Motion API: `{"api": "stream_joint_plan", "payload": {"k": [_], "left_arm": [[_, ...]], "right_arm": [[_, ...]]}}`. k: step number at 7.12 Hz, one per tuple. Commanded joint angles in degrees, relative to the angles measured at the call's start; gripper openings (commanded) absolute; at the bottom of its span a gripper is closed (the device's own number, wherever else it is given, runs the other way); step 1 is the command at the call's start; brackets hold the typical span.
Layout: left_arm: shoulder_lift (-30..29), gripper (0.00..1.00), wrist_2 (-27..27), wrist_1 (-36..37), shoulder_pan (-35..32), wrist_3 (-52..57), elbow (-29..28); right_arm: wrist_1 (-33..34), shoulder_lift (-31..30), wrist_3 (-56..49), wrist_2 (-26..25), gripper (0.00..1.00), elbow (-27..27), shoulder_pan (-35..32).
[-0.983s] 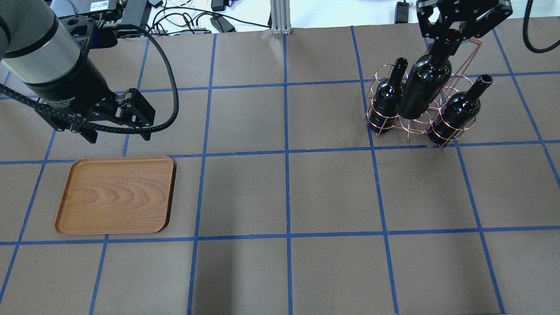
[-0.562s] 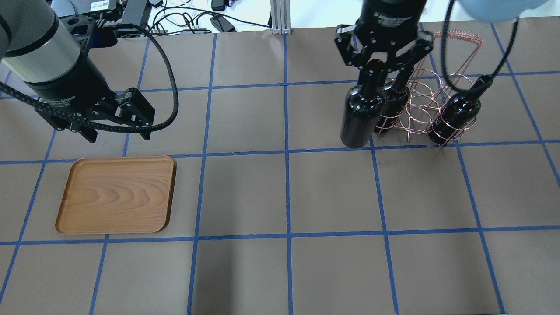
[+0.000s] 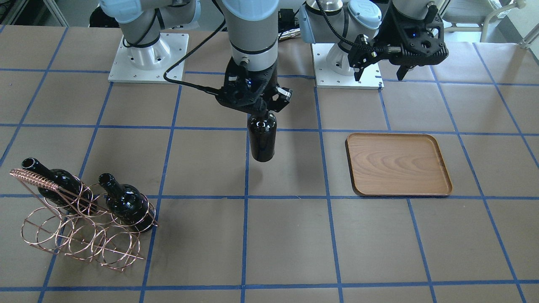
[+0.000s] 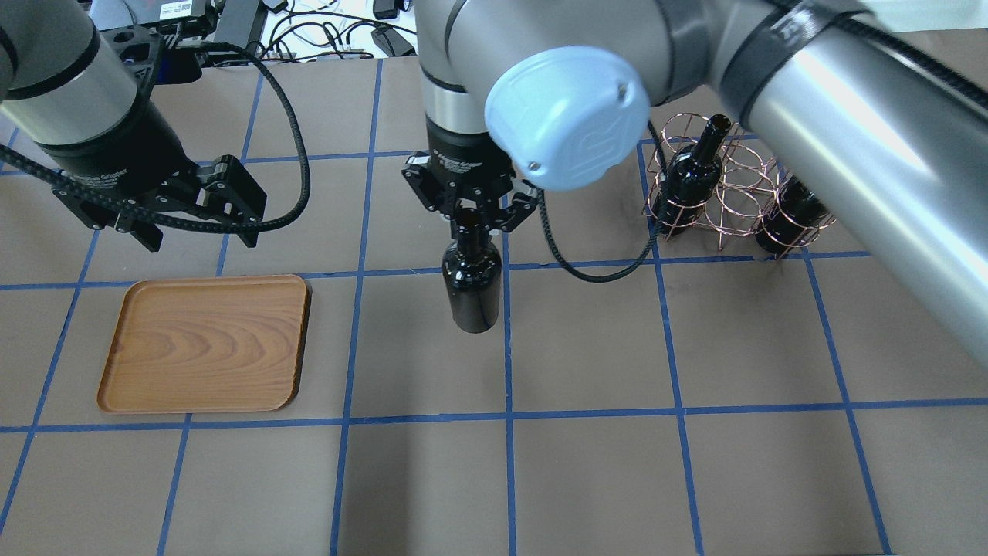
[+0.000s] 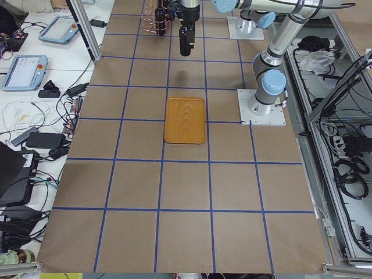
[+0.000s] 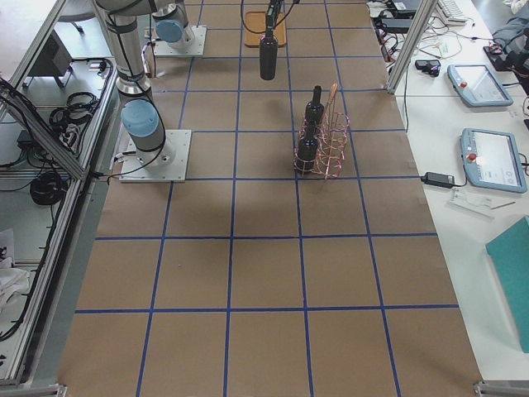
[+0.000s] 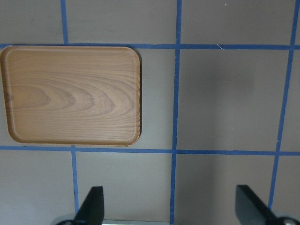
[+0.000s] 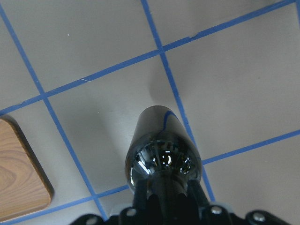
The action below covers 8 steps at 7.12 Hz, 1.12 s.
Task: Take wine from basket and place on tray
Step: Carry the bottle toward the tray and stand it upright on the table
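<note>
surface [image 4: 587,479] is brown paper with a blue tape grid. right arm [image 4: 849,100] reaches across from the right side to the middle. left arm [image 4: 85,108] hangs at far left, just beyond the tray's far edge. basket [image 4: 733,189] sits far right, with two bottles in its outer rings, one on the left [image 4: 691,181] and one on the right [image 4: 791,216]; the rings between them are empty. tray [image 4: 204,344] is at near left, flat and bare. the wine [image 4: 472,289] is out of the basket, hanging upright by its neck from the right jaws, which are clamped on the neck just above the shoulder. it's mid-surface, roughly between basket and tray and well apart from both. side views show its base clear of the surface, shadow below it. left jaws are spread wide with nothing between them; the left wrist view shows both tips far apart, looking down on the tray. progress call: pull-out is done and the carry is about half done. left to do: traverse the rest of the way left, get over the tray inside the rim, lower until the base seats, release, back off. watch item: a neck-only grip on glossy glass could swing or slip on a quick stop. the two bottles in the basket look untouched; the task line doesn't say whether they go too.
</note>
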State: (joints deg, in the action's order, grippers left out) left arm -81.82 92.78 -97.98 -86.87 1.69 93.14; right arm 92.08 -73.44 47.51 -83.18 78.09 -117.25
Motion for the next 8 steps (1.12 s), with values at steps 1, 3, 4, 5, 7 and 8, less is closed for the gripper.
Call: {"api": "stream_joint_plan", "payload": {"k": [1, 3, 4, 5, 7, 8], "left_arm": [[-0.10, 1.00, 0.21, 0.16, 1.00, 3.38, -0.24], [-0.01, 1.00, 0.21, 0.07, 2.41, 3.49, -0.24], [-0.01, 1.00, 0.30, 0.16, 2.41, 3.49, -0.24], [-0.01, 1.00, 0.48, -0.97, 2.76, 3.49, -0.16], [0.08, 1.00, 0.39, -1.07, 2.76, 3.49, -0.24], [0.08, 1.00, 0.30, -0.90, 2.50, 3.49, -0.33]], "right_arm": [[3.89, 3.38, 6.25, 0.13, 0.02, 0.05, -4.29], [3.72, 4.44, 8.56, -3.55, 0.03, -0.13, -6.33], [3.80, 4.62, 10.30, -3.56, 0.04, 0.13, -7.03], [3.46, 4.70, 10.93, -3.48, 0.04, 0.14, -7.73], [3.01, 4.53, 11.02, -3.74, 0.06, 0.31, -8.96], [2.49, 4.53, 11.02, -3.74, 0.10, 0.40, -9.14]]}}
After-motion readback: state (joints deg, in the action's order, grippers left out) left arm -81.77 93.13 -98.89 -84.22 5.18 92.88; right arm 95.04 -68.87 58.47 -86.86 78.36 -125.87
